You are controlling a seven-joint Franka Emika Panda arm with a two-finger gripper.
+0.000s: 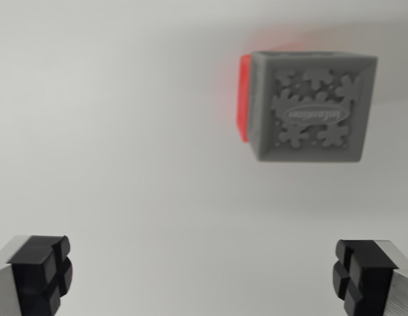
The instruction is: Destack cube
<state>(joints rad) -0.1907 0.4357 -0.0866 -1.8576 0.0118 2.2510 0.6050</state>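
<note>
From my seat nothing is done yet: the grey cube [314, 107] sits on top of the red cube [243, 99], of which only a sliver shows at its left edge, up in the wrist view's upper right on the white tabletop [125, 131]. My gripper [204, 276] hangs with jaws spread wide and empty, well apart from the stack. I judge the approach, grasp and lift-off all remain.

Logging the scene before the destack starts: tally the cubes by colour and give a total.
Grey cube: 1
Red cube, only an edge showing under the grey one: 1
Total: 2
</note>
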